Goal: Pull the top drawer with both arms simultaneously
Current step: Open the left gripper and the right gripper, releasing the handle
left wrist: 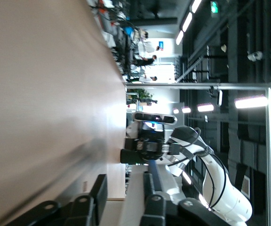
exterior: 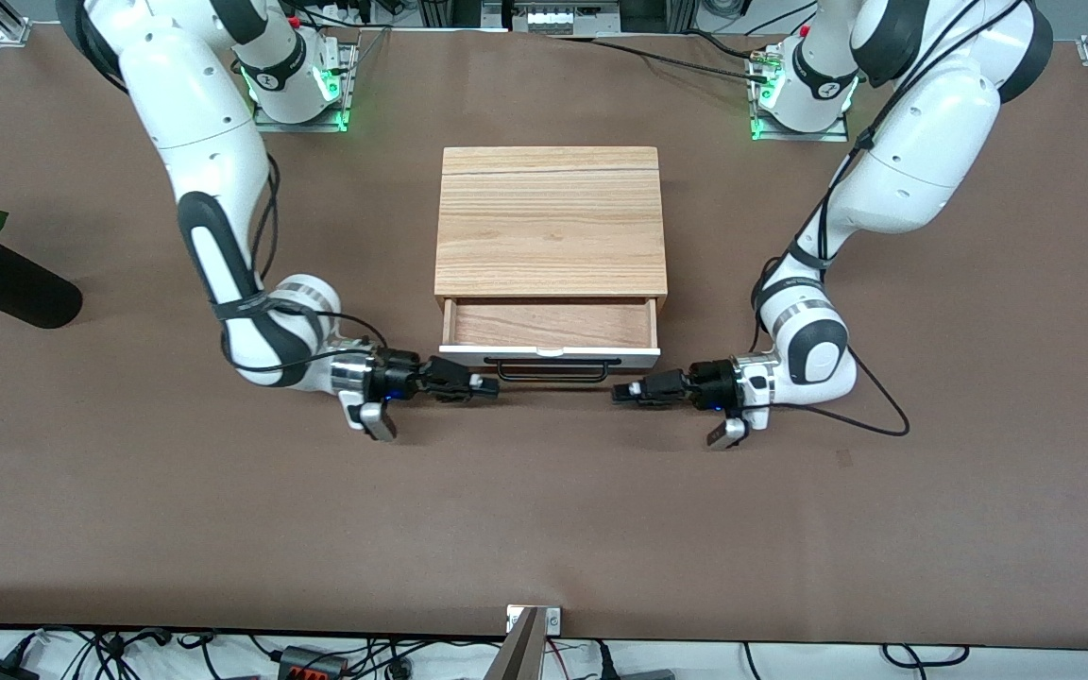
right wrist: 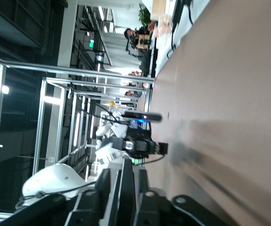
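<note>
The top drawer [exterior: 551, 324] stands partly out of the cabinet, showing its light wood inside, white front panel [exterior: 550, 352] and black bar handle [exterior: 558, 375]. My right gripper [exterior: 487, 386] lies level at the handle's end toward the right arm. In the right wrist view it [right wrist: 122, 178] is open, its fingers [right wrist: 102, 181] either side of the bar [right wrist: 127, 188] with gaps. My left gripper [exterior: 621, 391] is at the handle's other end. In the left wrist view it [left wrist: 123, 183] is open, with the white panel [left wrist: 133, 197] between its fingers [left wrist: 99, 188].
The wood-grain cabinet [exterior: 551, 222] sits mid-table between the arm bases. A black vase with a plant [exterior: 6, 283] lies at the right arm's end. A black cable [exterior: 879, 416] loops beside the left wrist. A camera mount [exterior: 533, 631] stands at the table's near edge.
</note>
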`<action>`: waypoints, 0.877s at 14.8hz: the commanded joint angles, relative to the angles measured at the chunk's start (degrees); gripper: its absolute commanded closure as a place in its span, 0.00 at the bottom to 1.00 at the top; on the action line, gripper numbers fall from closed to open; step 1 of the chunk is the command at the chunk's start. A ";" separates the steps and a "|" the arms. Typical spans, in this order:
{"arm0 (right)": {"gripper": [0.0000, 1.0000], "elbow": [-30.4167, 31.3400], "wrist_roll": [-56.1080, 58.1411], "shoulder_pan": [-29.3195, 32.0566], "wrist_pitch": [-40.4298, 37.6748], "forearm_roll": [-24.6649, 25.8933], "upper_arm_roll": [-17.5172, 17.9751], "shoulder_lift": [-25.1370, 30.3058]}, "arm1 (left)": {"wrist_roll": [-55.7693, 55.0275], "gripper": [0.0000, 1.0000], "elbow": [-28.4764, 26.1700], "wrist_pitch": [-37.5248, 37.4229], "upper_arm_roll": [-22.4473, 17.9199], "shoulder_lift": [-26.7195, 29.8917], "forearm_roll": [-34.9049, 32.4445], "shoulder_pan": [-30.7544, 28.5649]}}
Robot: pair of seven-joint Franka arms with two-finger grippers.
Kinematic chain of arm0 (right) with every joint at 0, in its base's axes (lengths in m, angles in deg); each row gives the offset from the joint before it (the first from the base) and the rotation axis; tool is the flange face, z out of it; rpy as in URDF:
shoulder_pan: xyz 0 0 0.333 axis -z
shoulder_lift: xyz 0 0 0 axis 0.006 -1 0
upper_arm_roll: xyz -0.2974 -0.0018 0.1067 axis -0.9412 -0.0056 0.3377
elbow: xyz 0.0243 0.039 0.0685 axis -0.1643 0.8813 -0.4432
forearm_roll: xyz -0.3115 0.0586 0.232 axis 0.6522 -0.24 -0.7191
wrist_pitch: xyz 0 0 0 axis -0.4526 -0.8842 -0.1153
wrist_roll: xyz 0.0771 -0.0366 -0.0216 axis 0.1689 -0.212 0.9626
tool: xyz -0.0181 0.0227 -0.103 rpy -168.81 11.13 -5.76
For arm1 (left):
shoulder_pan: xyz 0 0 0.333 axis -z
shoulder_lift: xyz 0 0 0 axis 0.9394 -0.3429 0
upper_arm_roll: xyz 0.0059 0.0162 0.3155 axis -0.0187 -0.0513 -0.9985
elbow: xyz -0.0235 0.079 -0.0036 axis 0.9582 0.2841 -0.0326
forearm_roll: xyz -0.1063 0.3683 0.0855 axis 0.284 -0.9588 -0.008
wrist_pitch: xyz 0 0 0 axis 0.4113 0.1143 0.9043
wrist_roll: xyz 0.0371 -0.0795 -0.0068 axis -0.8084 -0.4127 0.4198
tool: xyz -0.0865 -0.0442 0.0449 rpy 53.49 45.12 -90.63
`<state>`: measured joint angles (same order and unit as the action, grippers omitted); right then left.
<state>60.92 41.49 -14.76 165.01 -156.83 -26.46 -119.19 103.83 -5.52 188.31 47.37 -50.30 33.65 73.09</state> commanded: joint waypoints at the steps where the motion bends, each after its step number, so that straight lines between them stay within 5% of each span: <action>1: 0.00 0.69 0.44 0.68 -1.43 0.70 0.39 0.68 | -2.10 0.00 3.76 0.52 -0.03 -1.32 0.29 0.63; 7: 0.00 0.52 -3.51 1.65 -1.70 1.05 0.39 2.52 | -3.94 0.00 6.23 0.25 -0.03 -0.71 -0.84 -0.15; 10: 0.00 0.52 -7.81 1.91 -1.26 4.28 -1.89 5.33 | -9.21 0.00 10.09 -0.27 0.14 -0.45 -10.57 -3.83; 13: 0.00 0.52 -15.61 1.74 -1.00 12.62 -5.40 8.23 | -17.90 0.00 14.75 -4.31 0.05 0.87 -22.95 -7.00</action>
<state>60.61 31.05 -13.04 163.43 -149.15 -30.07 -113.88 91.40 6.07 186.09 47.21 -50.48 18.05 68.08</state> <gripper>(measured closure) 0.000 0.000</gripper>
